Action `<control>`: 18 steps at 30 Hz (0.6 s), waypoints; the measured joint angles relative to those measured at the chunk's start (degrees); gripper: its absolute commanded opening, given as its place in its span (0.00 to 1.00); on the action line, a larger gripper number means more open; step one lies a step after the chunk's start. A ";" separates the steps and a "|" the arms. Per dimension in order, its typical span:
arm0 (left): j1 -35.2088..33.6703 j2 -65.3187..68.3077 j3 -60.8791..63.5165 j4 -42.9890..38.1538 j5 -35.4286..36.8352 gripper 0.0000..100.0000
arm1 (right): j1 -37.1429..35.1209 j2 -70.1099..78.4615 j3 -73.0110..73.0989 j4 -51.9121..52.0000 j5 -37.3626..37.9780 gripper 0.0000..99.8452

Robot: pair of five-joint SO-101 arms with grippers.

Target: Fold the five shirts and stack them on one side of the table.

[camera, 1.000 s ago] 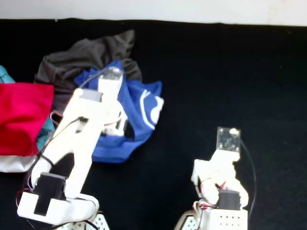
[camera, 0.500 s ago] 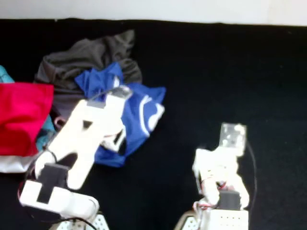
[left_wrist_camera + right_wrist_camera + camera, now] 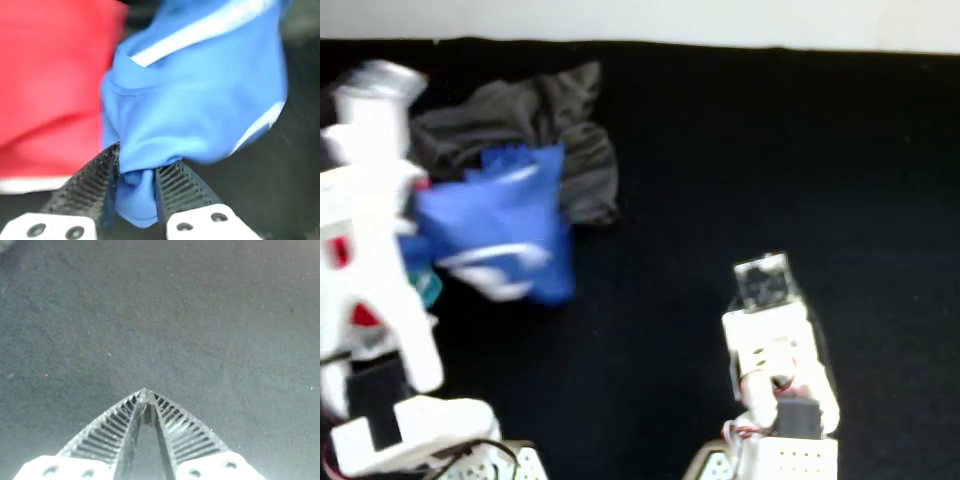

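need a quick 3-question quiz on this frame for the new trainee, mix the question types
1. True or false: the left gripper is shut on the blue shirt.
2. What is below the right gripper? A) bare black table B) a folded stack C) a box
3. What colour is the shirt lying beyond the blue one in the high view?
Key: 1 true; 2 A; 3 gray, the gray shirt.

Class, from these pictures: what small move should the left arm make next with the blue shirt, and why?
Probably carry the blue shirt on to the left and let it go by the red shirt: the left gripper is shut on a bunched fold; the shirt hangs crumpled near the grey shirt.
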 measured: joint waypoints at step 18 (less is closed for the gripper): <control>-31.38 19.43 -12.31 -28.92 0.00 0.04 | 0.09 6.59 -27.69 7.21 0.00 0.18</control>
